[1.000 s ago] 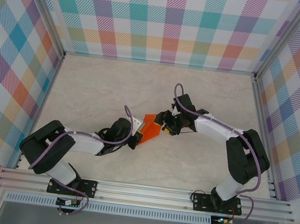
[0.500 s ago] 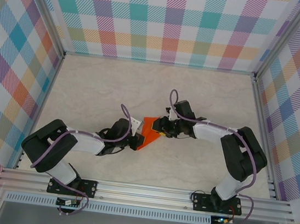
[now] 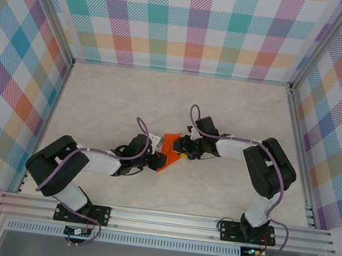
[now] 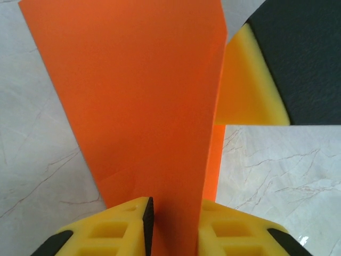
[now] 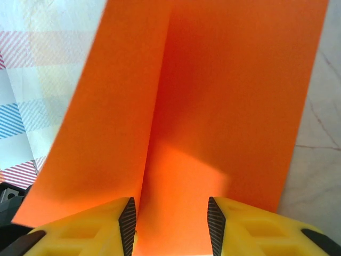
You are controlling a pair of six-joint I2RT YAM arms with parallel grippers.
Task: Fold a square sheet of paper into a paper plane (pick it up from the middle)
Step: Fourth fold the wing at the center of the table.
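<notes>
Pale marbled table (image 3: 112,95), enclosed by plaid walls (image 3: 197,24), with an aluminium rail (image 3: 165,219) along the near edge.

Left gripper (image 3: 158,158): closed in on the paper (image 3: 170,145) from the near left. In its wrist view the gripper (image 4: 173,216) has yellow fingers (image 4: 117,224) standing only a little apart. The paper (image 4: 144,96) fills the gap between them and runs upward out of it.

Right gripper (image 3: 179,150): closed in on the same paper from the right. In its wrist view the gripper (image 5: 170,221) has black pads (image 5: 128,224) either side of the paper (image 5: 224,96), which fills the space between them.

Paper, one item:
- Colour and surface: bright orange, plain, unmarked.
- Position: mid-table, held between the two grippers and raised off the marble.
- Top view: a small angular shape, pointed toward the near side.
- Left wrist view: a long panel narrowing toward the fingers, with a doubled edge down its right side. A yellow finger (image 4: 245,90) of the right gripper lies just beyond that edge.
- Right wrist view: one straight crease runs lengthwise. The left panel is lit and the right panel is shaded near the crease.

Both arms reach in low from the near corners. Purple cables (image 3: 141,137) loop over them.
</notes>
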